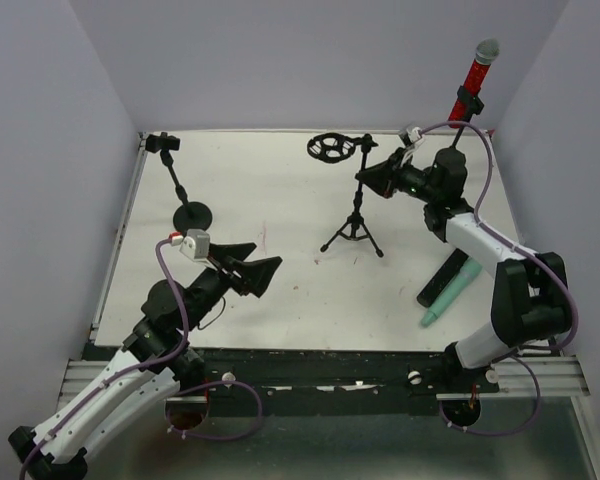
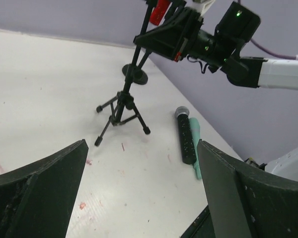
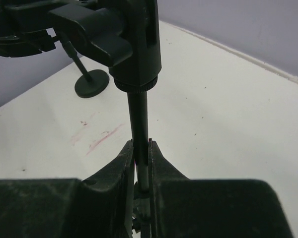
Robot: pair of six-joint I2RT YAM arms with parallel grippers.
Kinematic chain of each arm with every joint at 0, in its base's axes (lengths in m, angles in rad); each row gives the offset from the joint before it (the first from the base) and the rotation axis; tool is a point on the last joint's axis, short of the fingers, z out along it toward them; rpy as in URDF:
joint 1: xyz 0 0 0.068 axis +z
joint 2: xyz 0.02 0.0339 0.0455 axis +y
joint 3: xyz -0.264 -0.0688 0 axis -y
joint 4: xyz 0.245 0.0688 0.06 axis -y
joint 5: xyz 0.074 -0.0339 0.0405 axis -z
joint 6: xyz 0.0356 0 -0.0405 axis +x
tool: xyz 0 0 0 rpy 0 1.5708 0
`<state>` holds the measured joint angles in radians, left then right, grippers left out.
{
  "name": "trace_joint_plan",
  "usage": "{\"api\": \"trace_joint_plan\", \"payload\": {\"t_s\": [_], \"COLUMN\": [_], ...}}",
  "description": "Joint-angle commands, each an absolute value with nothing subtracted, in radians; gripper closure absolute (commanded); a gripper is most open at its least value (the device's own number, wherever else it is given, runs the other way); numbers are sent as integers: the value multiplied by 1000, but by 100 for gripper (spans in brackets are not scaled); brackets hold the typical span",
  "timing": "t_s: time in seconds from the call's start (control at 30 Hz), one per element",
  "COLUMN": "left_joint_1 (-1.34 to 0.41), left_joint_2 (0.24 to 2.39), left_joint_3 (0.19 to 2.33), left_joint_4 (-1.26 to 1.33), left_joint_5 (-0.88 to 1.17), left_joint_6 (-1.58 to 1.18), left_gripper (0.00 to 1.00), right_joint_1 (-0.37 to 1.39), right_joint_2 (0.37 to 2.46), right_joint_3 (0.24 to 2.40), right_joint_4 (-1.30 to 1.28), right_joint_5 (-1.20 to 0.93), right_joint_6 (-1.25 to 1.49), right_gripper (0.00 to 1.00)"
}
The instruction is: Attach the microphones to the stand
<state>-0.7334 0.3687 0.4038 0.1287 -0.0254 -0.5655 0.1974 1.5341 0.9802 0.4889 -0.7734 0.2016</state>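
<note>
Left gripper [image 1: 266, 254]: nearest of all, near-left of the tripod stand [image 1: 355, 225]; its two black fingers are spread wide with nothing between them, over bare table
Black microphone [image 1: 440, 282]: lying flat on the table, near-right of the tripod stand; dark speckled body with a rounded grey mesh head at its far end
Mint-green microphone [image 1: 452, 298]: lying flat alongside the black one, on the side away from the tripod stand, the two touching or very nearly so; a plain pale green cylinder that narrows toward its near end
Tripod stand: mid-table, three short legs splayed on the surface, one thin upright pole, and a black ring-shaped holder [image 1: 330, 148] at its top, leaning to the far left
Right gripper [image 3: 141, 151]: reaching in from the right of the tripod stand, fingers pinched tight on the thin pole just below its thick collar
Round-base stand [image 1: 193, 213]: well to the left of the tripod stand; flat disc foot, tilted pole, a small black clip at the top
Red microphone [image 1: 475, 75]: far right of the tripod stand, held in a black clip atop a tall thin pole; glossy red body, silver mesh head uppermost, tilted, seen against the back wall
Table [image 1: 270, 190]: white and matt, with faint reddish smears to the left of the tripod stand
Walls [image 1: 280, 60]: plain pale lilac, closing the table in on the left, back and right
</note>
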Motion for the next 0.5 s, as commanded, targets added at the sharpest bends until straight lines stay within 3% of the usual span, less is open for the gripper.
{"api": "trace_joint_plan", "payload": {"t_s": [0.0,0.27,0.47], "left_joint_1": [-733,-733,-733], "left_joint_2": [350,394,434], "left_joint_3": [376,396,406], "left_joint_4": [37,37,60], "left_joint_5": [-67,-69,-60], "left_joint_6": [-561,-572,-574], "left_gripper": [2,2,1], "right_joint_1": [206,207,207], "right_joint_2": [1571,1577,1551], "right_joint_3": [991,821,736], "right_joint_4": [727,995,974], "right_joint_5": [-807,-848,-862], "right_joint_6": [117,74,25], "right_gripper": [87,84,77]}}
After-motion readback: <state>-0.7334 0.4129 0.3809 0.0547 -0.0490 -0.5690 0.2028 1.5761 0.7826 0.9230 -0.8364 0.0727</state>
